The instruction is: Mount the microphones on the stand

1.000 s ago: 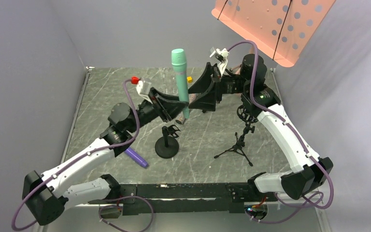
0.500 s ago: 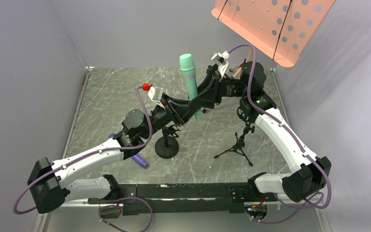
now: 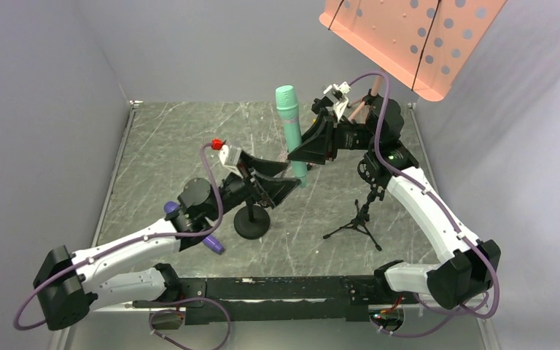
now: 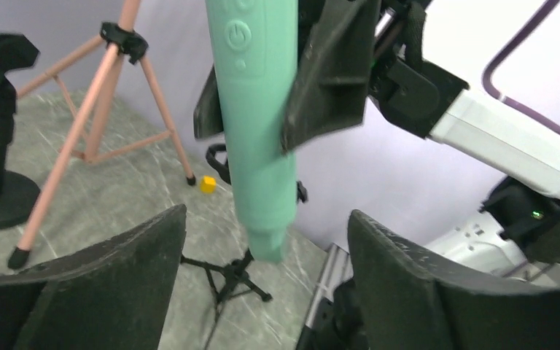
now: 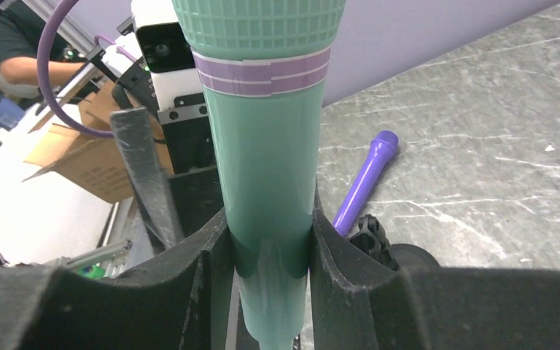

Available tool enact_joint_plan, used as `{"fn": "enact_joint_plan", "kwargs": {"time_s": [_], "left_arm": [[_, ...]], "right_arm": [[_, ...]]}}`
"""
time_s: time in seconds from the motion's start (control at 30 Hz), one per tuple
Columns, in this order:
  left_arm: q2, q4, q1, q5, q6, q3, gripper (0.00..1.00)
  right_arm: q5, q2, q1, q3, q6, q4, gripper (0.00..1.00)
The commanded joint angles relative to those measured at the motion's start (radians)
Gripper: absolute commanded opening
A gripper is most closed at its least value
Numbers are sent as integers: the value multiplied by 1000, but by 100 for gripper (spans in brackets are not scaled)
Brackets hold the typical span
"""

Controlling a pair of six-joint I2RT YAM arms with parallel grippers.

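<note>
Altogether three microphones show: one teal-green microphone [image 3: 290,120] in the air, one purple microphone [image 3: 207,240] lying flat on the table [image 3: 153,146], partly under the left forearm, and one pink microphone lying partly hidden behind the grippers. Two black stands are near the middle, a round-base stand [image 3: 251,223] and, to its right, a tripod stand [image 3: 358,220]. One pink music stand [image 3: 415,36] fills the far right corner, and one small yellow cube [image 4: 207,184] lies on the table. The right arm rises from its base, bends at the elbow and reaches back toward the centre. The right gripper [image 5: 270,248] is clamped on the teal-green microphone's body below the purple band, holding it nearly upright with its head up. The left arm stretches low and diagonally from its base, with its wrist above the round-base stand. The left gripper [image 3: 292,179] is spread wide around the microphone's lower end. Its fingers [image 4: 117,255] seem clear of the handle, though the crowded overhead view leaves that uncertain.
</note>
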Motion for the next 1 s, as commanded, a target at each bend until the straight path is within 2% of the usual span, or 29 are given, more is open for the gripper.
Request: {"fn": "enact_joint_plan", "kwargs": {"time_s": [0.0,0.03,0.17,0.3,0.53,0.67,0.97], "left_arm": [[-159,-36,-1,47,76,-55,95],[-193,-73,7,47,99,-56,99],[-238,-248,100,153,116,36,99],[-151,-354,190,342,74,186,99],[16,-404,195,436,25,359,97],[66,-426,188,423,35,393,91],[140,-389,163,402,37,431,65]], "right_arm": [[-4,-62,-7,2,-131,-67,9],[-3,-67,-7,-2,-179,-92,9],[-26,-67,1,-23,-290,-177,9],[-46,-58,13,-18,-380,-249,9],[-35,-70,16,7,-475,-344,9],[-44,-78,16,-8,-469,-331,9],[-55,-74,16,-16,-469,-327,9]]}}
